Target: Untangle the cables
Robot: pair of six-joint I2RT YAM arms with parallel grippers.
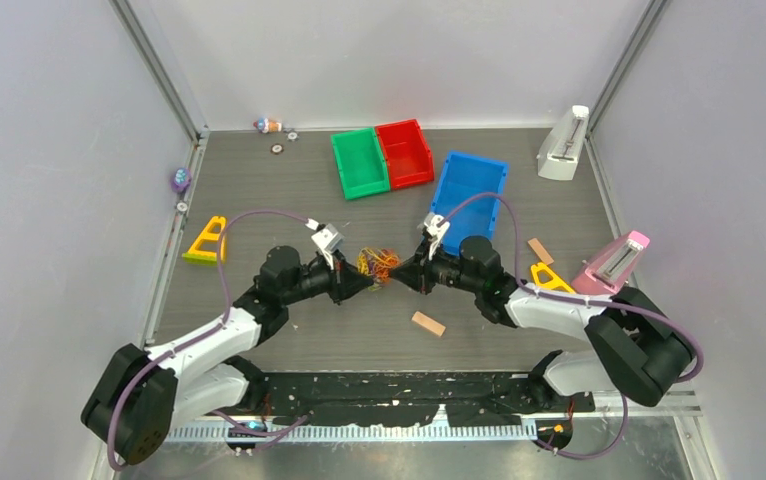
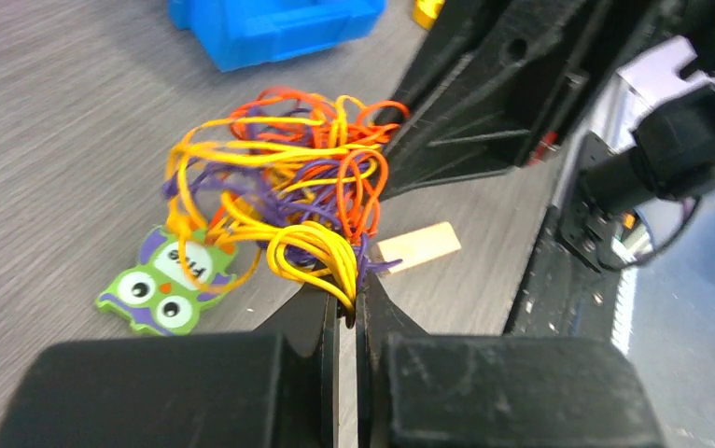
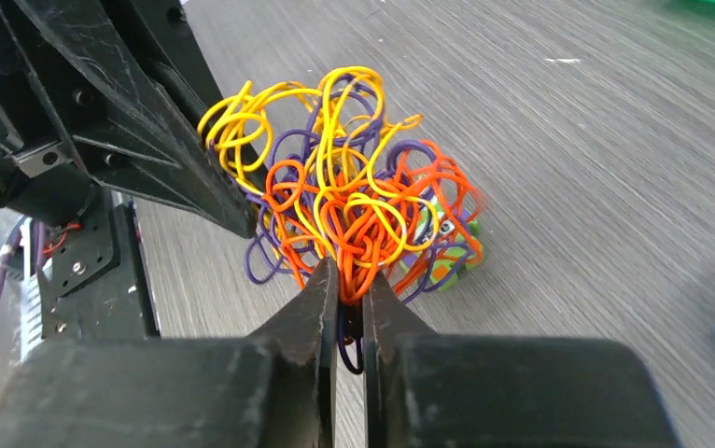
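The cables (image 1: 377,263) form one tangled ball of thin orange, yellow and purple loops at mid table, between my two grippers. My left gripper (image 1: 367,282) comes at it from the left. In the left wrist view it (image 2: 347,303) is shut on a bunch of yellow strands of the cables (image 2: 288,196). My right gripper (image 1: 395,277) faces it from the right. In the right wrist view it (image 3: 350,280) is shut on orange and purple strands of the cables (image 3: 354,187). The two sets of fingertips stand close together.
A green owl toy (image 2: 162,285) lies under the tangle. Green (image 1: 359,163), red (image 1: 405,153) and blue (image 1: 470,190) bins stand behind. A wooden block (image 1: 428,323) lies in front. A yellow triangle (image 1: 207,240) sits left, two metronomes (image 1: 563,145) (image 1: 614,262) right.
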